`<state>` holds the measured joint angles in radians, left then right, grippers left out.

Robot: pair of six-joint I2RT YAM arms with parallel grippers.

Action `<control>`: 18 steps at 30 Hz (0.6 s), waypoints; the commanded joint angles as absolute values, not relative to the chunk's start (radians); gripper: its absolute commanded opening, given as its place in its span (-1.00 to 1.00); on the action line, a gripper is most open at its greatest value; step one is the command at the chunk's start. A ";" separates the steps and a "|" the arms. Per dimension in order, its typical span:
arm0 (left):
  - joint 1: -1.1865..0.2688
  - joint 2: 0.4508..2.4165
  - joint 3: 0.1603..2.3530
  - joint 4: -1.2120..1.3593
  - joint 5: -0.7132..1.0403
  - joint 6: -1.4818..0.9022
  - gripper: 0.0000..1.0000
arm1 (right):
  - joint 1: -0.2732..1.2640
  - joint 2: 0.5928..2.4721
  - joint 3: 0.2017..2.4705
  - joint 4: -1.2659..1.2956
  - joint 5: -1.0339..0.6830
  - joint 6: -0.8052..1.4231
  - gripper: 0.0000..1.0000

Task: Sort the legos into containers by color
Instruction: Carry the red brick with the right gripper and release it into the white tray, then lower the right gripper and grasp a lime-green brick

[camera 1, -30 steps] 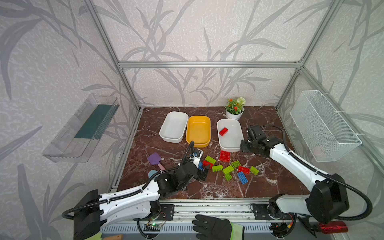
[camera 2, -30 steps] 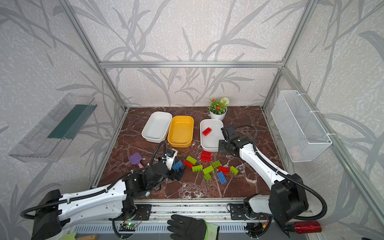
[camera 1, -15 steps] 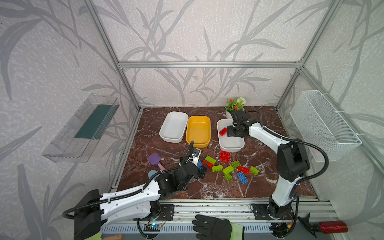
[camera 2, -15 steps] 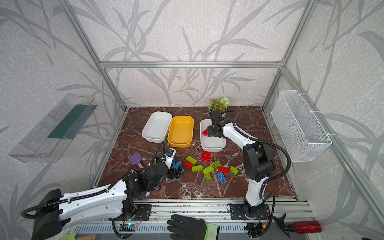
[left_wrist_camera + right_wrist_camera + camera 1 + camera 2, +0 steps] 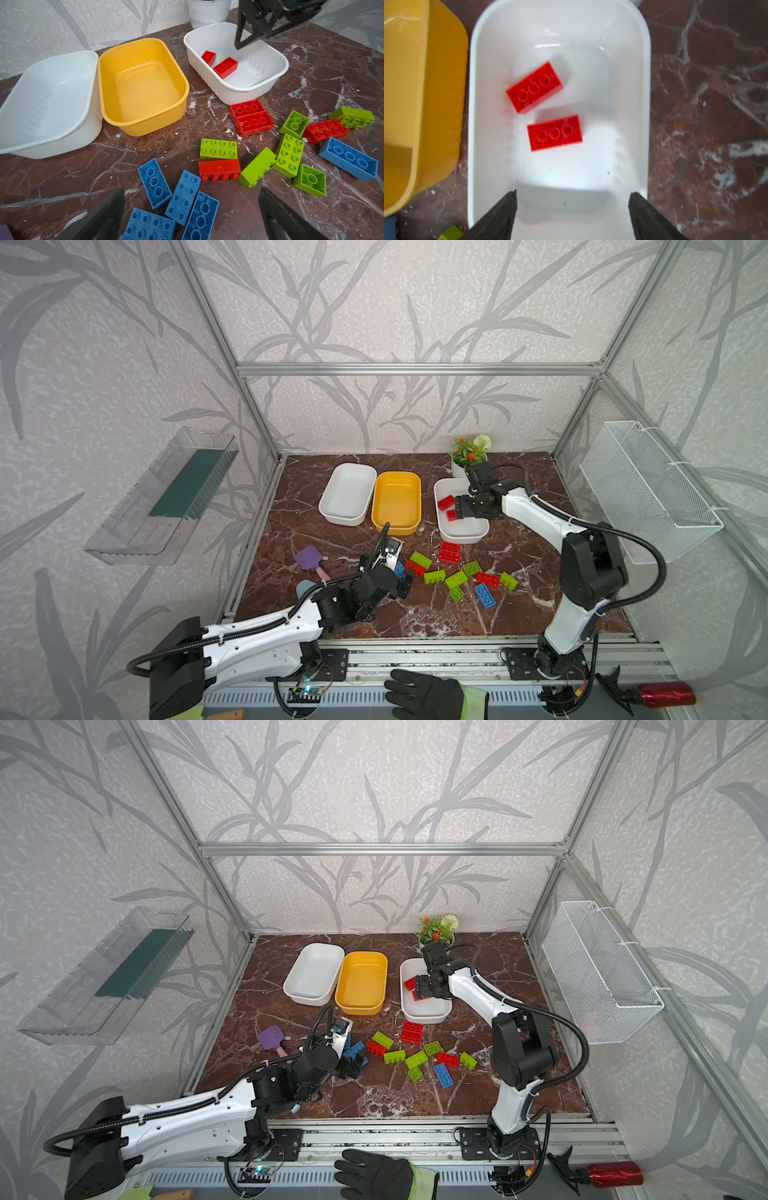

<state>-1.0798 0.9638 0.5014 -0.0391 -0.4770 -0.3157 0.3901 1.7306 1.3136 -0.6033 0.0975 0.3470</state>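
Two red legos lie studs-down in the right white container. My right gripper hangs open and empty above them. The yellow container and the left white container hold nothing. Loose red, lime green and blue legos lie scattered in front of the containers. Low over a cluster of blue legos my left gripper stands wide open, touching none of them.
A white flower pot stands just behind the right container. Purple and teal shovels lie by my left arm. A wire basket hangs on the right wall. A glove rests at the front rail.
My right gripper swung from beside the right white container to over it, opened, and a second red lego now lies inside. The left arm has barely moved.
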 commanded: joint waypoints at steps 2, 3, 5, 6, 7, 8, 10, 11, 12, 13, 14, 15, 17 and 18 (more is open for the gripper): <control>-1.082 0.931 0.477 -0.003 -0.425 -0.336 0.98 | 0.398 1.553 1.124 -0.639 0.122 0.393 0.71; -1.082 0.930 0.474 0.000 -0.415 -0.337 0.98 | 0.402 1.519 1.083 -0.640 0.120 0.402 0.71; -1.082 0.930 0.470 0.005 -0.396 -0.340 0.98 | 0.418 1.448 1.000 -0.644 0.113 0.425 0.70; -1.082 0.932 0.468 0.009 -0.387 -0.343 0.99 | 0.429 1.415 0.969 -0.655 0.113 0.434 0.70; -1.083 0.931 0.467 0.010 -0.379 -0.347 0.98 | 0.440 1.389 0.947 -0.669 0.123 0.445 0.70; -1.084 0.932 0.466 0.010 -0.370 -0.353 0.98 | 0.452 1.365 0.928 -0.685 0.135 0.459 0.70; -1.083 0.930 0.463 0.014 -0.353 -0.363 0.98 | 0.471 1.317 0.884 -0.703 0.148 0.482 0.70; -1.084 0.927 0.462 0.014 -0.346 -0.369 0.98 | 0.475 1.294 0.862 -0.710 0.156 0.494 0.70; -1.084 0.923 0.459 0.016 -0.341 -0.374 0.98 | 0.475 1.276 0.841 -0.717 0.174 0.504 0.70; -1.084 0.920 0.455 0.019 -0.338 -0.379 0.98 | 0.475 1.259 0.821 -0.727 0.196 0.510 0.70; -1.084 0.917 0.452 0.018 -0.335 -0.383 0.98 | 0.475 1.243 0.805 -0.732 0.210 0.521 0.70; -1.085 0.914 0.450 0.019 -0.334 -0.387 0.98 | 0.473 1.229 0.788 -0.736 0.224 0.535 0.70; -1.086 0.908 0.445 0.014 -0.331 -0.394 0.98 | 0.474 1.200 0.757 -0.738 0.242 0.561 0.70; -1.086 0.903 0.443 0.012 -0.331 -0.397 0.98 | 0.474 1.186 0.739 -0.734 0.253 0.575 0.70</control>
